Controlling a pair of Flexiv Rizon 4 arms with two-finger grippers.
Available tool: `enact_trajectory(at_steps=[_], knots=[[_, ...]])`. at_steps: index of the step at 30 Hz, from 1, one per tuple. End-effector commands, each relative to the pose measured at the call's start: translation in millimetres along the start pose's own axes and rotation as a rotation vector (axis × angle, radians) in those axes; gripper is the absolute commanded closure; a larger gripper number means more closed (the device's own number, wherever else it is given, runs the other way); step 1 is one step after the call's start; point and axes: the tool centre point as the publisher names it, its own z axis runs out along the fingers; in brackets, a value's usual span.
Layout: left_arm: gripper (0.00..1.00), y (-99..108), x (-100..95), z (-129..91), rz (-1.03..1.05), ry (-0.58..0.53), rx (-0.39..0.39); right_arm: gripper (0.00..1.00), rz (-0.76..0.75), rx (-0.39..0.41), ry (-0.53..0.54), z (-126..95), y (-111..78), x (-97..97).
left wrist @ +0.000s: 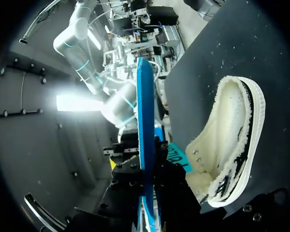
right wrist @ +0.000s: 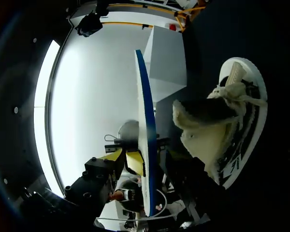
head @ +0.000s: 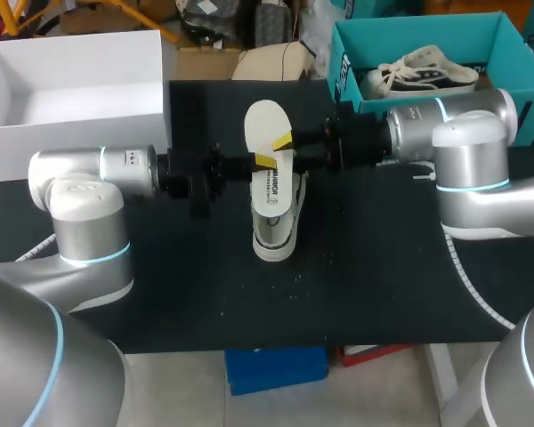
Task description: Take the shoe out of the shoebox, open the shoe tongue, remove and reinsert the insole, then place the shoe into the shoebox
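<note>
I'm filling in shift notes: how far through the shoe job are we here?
Done: the shoe stands on the table, and the insole is out of it. In hand: the left gripper holds the insole above the shoe, with the right gripper at its edge. Left: sliding the insole back in, then boxing the shoe.

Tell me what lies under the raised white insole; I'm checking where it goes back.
A white low-top sneaker with black trim, on the black table. The white insole covers its far end.
</note>
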Motion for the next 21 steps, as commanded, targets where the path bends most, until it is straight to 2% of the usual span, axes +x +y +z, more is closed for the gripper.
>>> enact_trajectory(at_steps=[1, 5, 8, 13, 15, 18, 21], knots=[[1.0, -21, -14.4, -23, -0.046, 0.115, -0.03, 0.0, 0.009, -0.007, -0.05, -20, -5.7, 7.0], [1.0, -35, -14.9, -38, -0.141, 0.224, -0.059, 0.0, 0.008, -0.02, -0.113, -35, -12.3, 7.1], [1.0, -44, -17.5, -47, -0.167, 0.291, -0.084, 0.0, -0.003, -0.02, -0.2, -46, -18.1, 7.1], [1.0, -57, -21.1, -56, -0.17, 0.344, -0.101, 0.0, -0.051, -0.021, -0.407, -59, -30.0, 8.6], [1.0, -62, -20.9, -56, -0.173, 0.351, -0.091, 0.0, -0.064, -0.035, -0.454, -62, -33.4, 10.4], [1.0, -73, -21.2, -56, -0.169, 0.362, -0.043, 0.0, -0.064, -0.041, -0.473, -63, -34.8, 10.9], [1.0, -73, -21.2, -56, -0.169, 0.362, -0.043, 0.0, -0.064, -0.041, -0.473, -63, -34.8, 10.9]])
